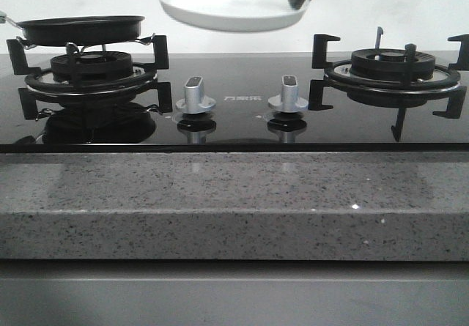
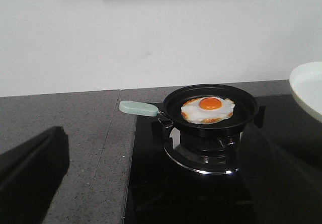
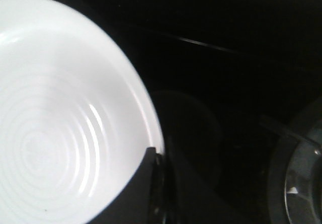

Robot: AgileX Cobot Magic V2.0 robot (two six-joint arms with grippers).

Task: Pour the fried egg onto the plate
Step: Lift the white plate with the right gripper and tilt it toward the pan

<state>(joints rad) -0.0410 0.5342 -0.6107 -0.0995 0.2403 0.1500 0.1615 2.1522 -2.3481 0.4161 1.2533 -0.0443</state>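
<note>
**White plate aloft, egg still in pan**

Black frying pan [image 1: 80,29] sits on the left burner [image 1: 91,73], pale handle [image 2: 139,108] pointing away from the stove. Fried egg [image 2: 208,109] lies flat in the pan's middle, orange yolk up. Left fingers [image 2: 35,178] spread wide and empty, dark at the near edges of the wrist view; the egg lies ahead of them and well apart, the handle roughly between them but farther out. Plate [image 1: 231,4] hangs in air above the stove's middle, pinched at its rim by the right fingers [image 3: 156,156], closed on it.

Judgement: left fingers should close on the handle, well back from the pan. Keep the plate level and near the pan's lip, below it, so the egg slides rather than drops. Tilt slowly.
</note>
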